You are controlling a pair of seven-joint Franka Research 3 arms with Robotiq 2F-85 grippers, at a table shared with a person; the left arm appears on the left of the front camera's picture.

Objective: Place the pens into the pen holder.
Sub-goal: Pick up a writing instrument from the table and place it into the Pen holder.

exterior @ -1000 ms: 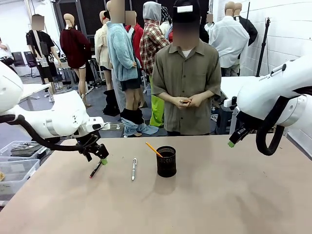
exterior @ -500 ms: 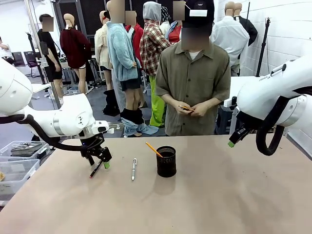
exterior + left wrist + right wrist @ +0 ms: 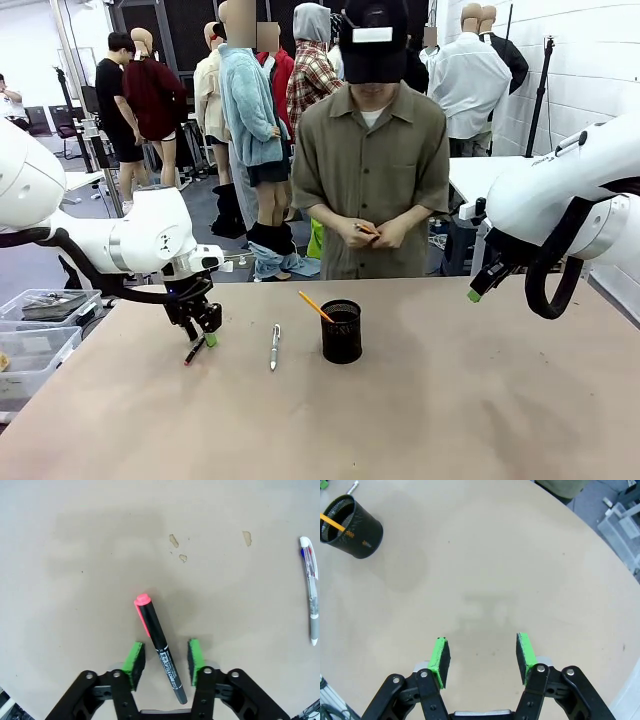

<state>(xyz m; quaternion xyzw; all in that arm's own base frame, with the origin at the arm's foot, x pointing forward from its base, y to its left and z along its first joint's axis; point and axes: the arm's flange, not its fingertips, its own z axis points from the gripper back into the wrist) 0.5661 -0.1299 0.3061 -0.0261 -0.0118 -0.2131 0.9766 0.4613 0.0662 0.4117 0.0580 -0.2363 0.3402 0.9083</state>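
Observation:
A dark pen with a red end (image 3: 157,647) lies flat on the table between the green pads of my left gripper (image 3: 164,660). The jaws straddle it closely, with a narrow gap on each side. From the front, my left gripper (image 3: 205,335) is down at the table over that pen (image 3: 193,351). A white-silver pen (image 3: 274,347) lies to its right, also seen at the left wrist view's edge (image 3: 311,597). The black mesh pen holder (image 3: 341,332) stands mid-table with an orange pencil (image 3: 314,306) leaning in it. My right gripper (image 3: 482,657) hangs open and empty above the table's right side (image 3: 474,294).
A person stands at the far edge, hands (image 3: 365,232) together holding a small orange stick. Clear plastic bins (image 3: 35,335) sit off the table's left side. In the right wrist view the pen holder (image 3: 351,526) is at the top left, and bare tabletop spreads below.
My left gripper has sunk down to the table around the dark pen and its jaws have narrowed. The person has shifted left. The right arm has not moved.

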